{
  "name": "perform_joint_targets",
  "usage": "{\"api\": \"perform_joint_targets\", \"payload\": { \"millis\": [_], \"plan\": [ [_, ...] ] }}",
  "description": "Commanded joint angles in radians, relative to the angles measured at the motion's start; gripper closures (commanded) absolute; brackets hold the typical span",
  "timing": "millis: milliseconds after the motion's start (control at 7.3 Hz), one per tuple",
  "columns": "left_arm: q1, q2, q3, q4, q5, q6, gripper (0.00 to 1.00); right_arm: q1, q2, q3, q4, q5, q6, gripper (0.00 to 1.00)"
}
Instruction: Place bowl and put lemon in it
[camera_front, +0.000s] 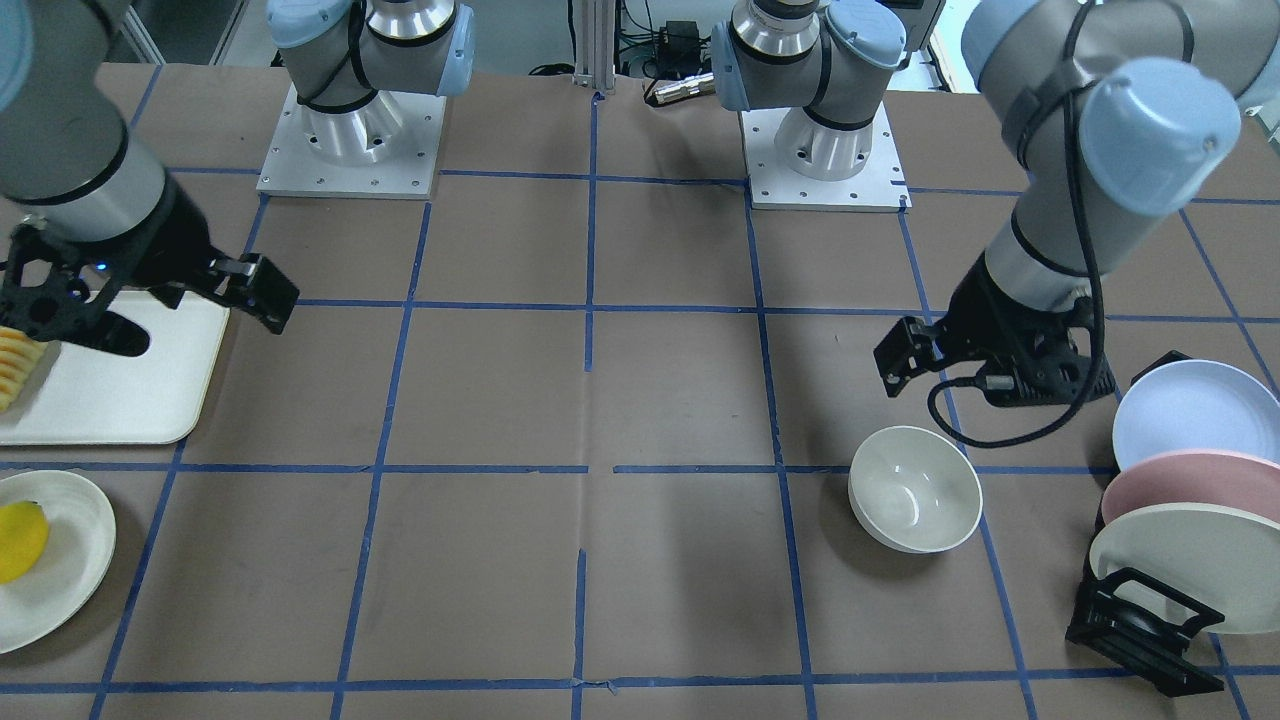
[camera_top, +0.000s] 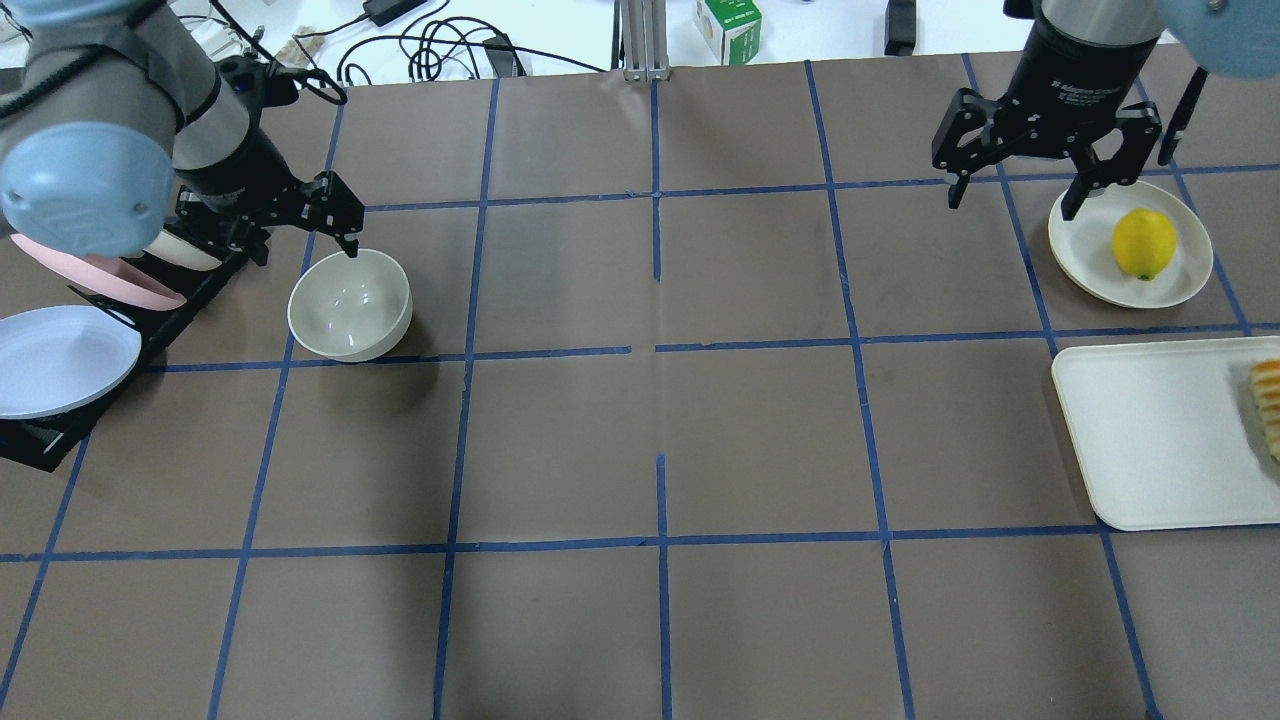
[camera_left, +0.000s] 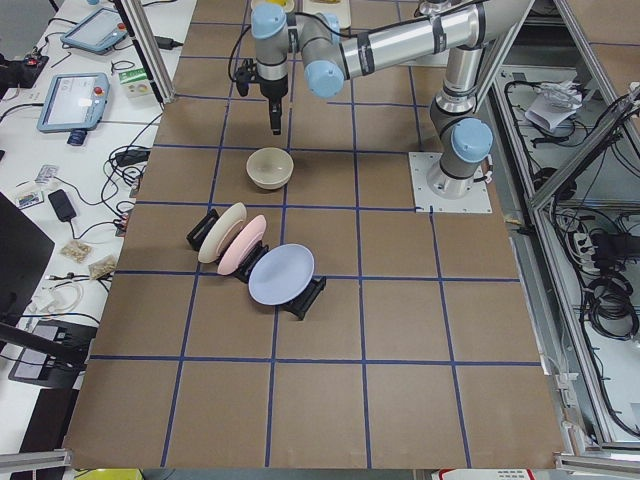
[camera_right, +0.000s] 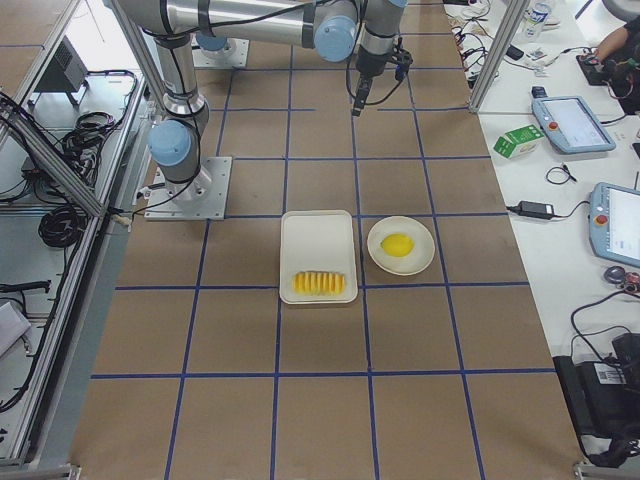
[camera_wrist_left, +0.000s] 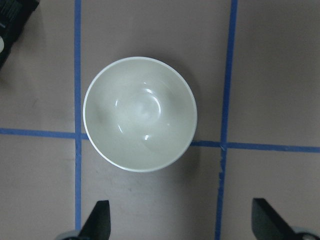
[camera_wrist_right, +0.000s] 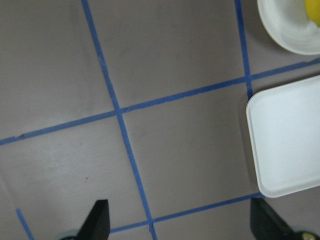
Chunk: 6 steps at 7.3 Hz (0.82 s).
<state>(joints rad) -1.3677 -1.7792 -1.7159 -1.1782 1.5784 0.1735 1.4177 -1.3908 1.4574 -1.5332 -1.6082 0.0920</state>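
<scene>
Overhead, you are seeing the lemon (camera_top: 1144, 243) lying on a plate (camera_top: 1075, 245) by the wide right gripper (camera_top: 1010, 205); the left wrist camera is showing the bowl (camera_wrist_left: 139, 114) on the tabletop (camera_wrist_left: 270, 75), left gripper (camera_wrist_left: 182, 220) wide.

In my right wrist view the corner cuts off the lemon (camera_wrist_right: 314, 11). Overhead, my left arm (camera_top: 90, 180) covers part of the racked plates (camera_top: 110, 283).

Left arm (camera_top: 205, 120) and right arm (camera_top: 1090, 45) outstretched, both jaws wide apart, downward.
</scene>
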Motion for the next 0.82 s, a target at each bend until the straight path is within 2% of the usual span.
{"api": "perform_joint_targets", "payload": {
  "millis": [0, 137, 411, 548, 685],
  "plan": [
    [0.080, -0.133, -0.115, 0.248, -0.006, 0.099, 0.00, -0.103, 0.041, 0.003, -0.096, -0.043, -0.089, 0.00],
    [0.085, -0.176, -0.123, 0.293, -0.003, 0.103, 0.00, -0.141, 0.088, 0.001, -0.100, -0.079, -0.130, 0.00],
    [0.107, -0.197, -0.119, 0.307, -0.001, 0.153, 0.00, -0.253, 0.183, 0.001, -0.296, -0.076, -0.263, 0.00],
    [0.113, -0.198, -0.122, 0.305, -0.006, 0.164, 0.22, -0.279, 0.228, 0.001, -0.356, -0.072, -0.281, 0.00],
    [0.111, -0.206, -0.122, 0.296, -0.021, 0.164, 0.80, -0.286, 0.280, 0.001, -0.439, -0.081, -0.267, 0.00]
  ]
}}
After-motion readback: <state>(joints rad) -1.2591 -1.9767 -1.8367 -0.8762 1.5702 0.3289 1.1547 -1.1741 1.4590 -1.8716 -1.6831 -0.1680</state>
